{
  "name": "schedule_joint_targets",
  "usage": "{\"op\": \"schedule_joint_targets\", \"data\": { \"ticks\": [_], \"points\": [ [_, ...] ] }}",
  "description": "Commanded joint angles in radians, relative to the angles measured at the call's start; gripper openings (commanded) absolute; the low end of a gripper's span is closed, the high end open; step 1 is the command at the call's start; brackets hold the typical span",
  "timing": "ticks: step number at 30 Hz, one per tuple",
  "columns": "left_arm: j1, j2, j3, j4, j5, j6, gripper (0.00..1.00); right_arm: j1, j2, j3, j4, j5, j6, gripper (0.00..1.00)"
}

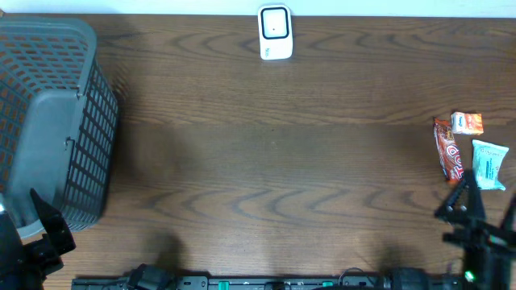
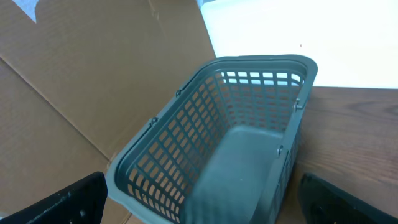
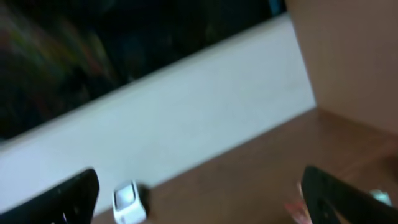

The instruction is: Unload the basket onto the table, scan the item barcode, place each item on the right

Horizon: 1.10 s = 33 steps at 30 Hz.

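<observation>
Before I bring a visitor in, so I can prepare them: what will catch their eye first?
The grey plastic lattice basket fills the left end of the dark wooden table. A small white box-shaped scanner stands at the far edge, mid-table. Near the right edge lie a red wrapper, an orange-and-white packet and a pale teal sachet.

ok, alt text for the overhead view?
Dark wooden table from above: a grey mesh basket on the left, a white scanner at the far edge centre, three snack packets at the right edge. The left claw and right claw are open and empty at the near corners.
</observation>
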Motion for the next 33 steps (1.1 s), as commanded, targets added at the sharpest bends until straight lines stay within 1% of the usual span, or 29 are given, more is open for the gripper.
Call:
{"op": "schedule_joint_targets", "data": {
  "ticks": [1,6,8,9,12,22,26,33],
  "points": [
    [0.003,0.001,0.003,-0.002,-0.006,-0.012,0.98,0.006,-0.053,-0.145,0.116,-0.032,-0.01,0.99],
    [0.003,0.001,0.003,-0.002,-0.006,-0.012,0.98,0.006,-0.131,-0.357,0.363,-0.087,-0.01,0.99],
    [0.003,0.001,0.003,-0.002,-0.006,-0.012,0.98,0.006,-0.168,-0.417,0.43,-0.098,-0.01,0.99],
    [0.003,0.001,0.003,-0.002,-0.006,-0.012,0.98,0.006,-0.171,-0.447,0.476,-0.099,-0.01,0.99],
    [0.003,0.001,0.003,-0.002,-0.006,-0.012,0.98,0.006,-0.17,-0.491,0.544,-0.113,-0.01,0.99],
    [0.003,0.001,0.003,-0.002,-0.006,-0.012,0.98,0.007,-0.17,-0.614,0.678,-0.121,-0.088,0.99],
    [0.003,0.001,0.003,-0.002,-0.006,-0.012,0.98,0.008,-0.17,-0.672,0.692,-0.124,-0.089,0.99],
    [0.003,0.001,0.003,-0.002,-0.006,-0.012,0.98,0.009,-0.17,-0.772,0.726,-0.127,-0.133,0.99]
  ]
}}
